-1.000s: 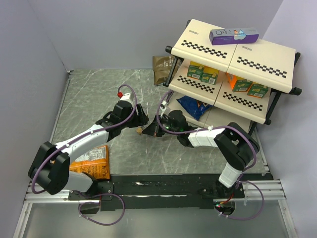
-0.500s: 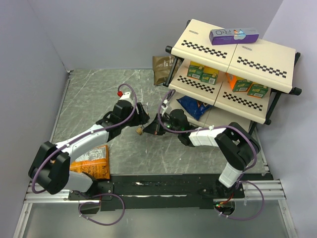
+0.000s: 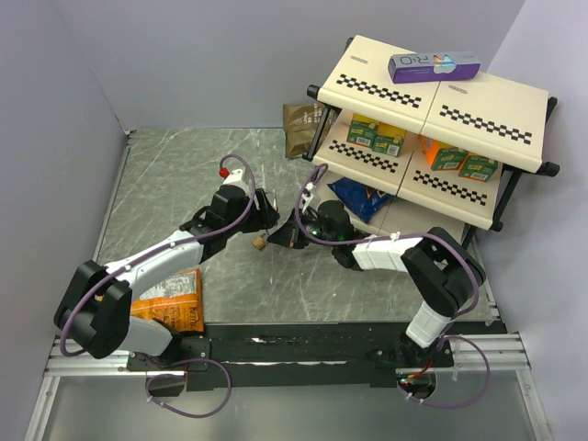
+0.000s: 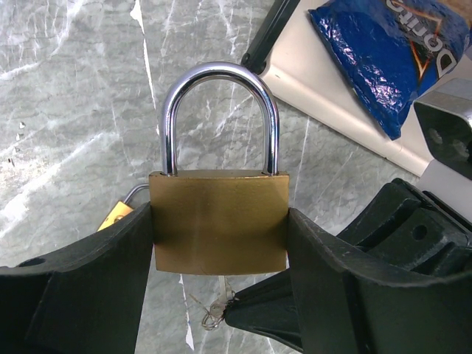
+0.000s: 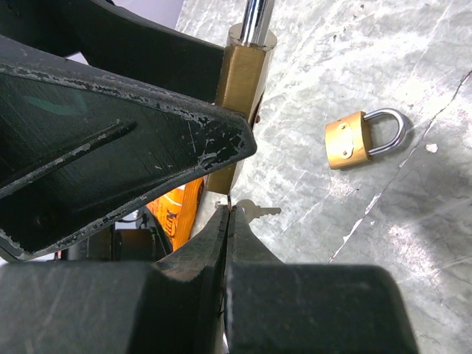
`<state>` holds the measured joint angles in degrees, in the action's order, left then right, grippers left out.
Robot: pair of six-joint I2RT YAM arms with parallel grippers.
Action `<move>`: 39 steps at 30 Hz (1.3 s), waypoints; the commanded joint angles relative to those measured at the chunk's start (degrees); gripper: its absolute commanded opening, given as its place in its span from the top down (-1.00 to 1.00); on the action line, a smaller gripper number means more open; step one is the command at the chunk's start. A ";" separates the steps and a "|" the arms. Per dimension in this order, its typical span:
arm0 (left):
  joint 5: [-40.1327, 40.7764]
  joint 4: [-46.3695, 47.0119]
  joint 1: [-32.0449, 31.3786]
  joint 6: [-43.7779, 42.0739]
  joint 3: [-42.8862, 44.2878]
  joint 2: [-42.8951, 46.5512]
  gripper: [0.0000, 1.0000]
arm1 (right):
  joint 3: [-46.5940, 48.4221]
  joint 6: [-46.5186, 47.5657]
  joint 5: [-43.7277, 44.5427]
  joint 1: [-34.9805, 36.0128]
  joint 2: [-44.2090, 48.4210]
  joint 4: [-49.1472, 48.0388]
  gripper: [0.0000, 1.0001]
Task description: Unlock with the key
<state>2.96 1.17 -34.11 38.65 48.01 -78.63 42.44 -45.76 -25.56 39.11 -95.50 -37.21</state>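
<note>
Now the key sticks out of the right jaws, which are pinched tight shut on it. At twelve o'clock from it is the big padlock, its sides squeezed between the left jaws, set wide. A small padlock lies on the table at two o'clock.

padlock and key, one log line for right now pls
left gripper: set wide on padlock | right gripper: shut on key, under padlock base, not inserted | shackle: closed | small padlock: loose on table
</note>
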 commanded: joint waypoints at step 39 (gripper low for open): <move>0.11 -0.03 -6.23 0.02 0.07 0.67 0.99 | 3.09 -2.76 10.01 -5.19 3.48 -10.69 1.00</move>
<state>8.45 3.60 -36.91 38.15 48.01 -79.77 42.44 -46.89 -25.58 37.89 -95.33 -36.77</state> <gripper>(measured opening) 0.695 0.008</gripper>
